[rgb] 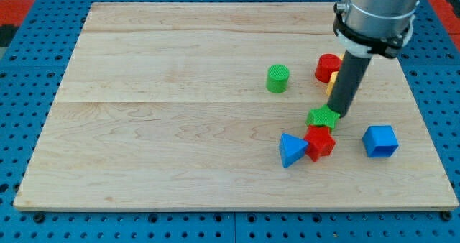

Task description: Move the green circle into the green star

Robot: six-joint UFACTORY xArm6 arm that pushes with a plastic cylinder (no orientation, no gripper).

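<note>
On the pale wooden board (180,128), the light, rigid green circle (278,78) is best pushed from its upper-left toward the green star (323,117); no claw is fitted, and my tip (339,114) touches the star.

The wooden bench (180,128) carries a green circle (278,78), green star (323,117), red star (320,141), blue triangle (291,150), blue cube (379,141), and red cylinder (328,67).

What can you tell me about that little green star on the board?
The green star is a small, chunky block with a matte, plastic-looking surface, lying flat on the wooden board toward the view's right. Its points are partly hidden, so its outline is only roughly visible. My tip sits right at its right edge, apparently touching it. A red block is pressed against its lower side, and the blue triangle lies beyond that, lower left. The green circle stands apart, up and to the left.
</note>
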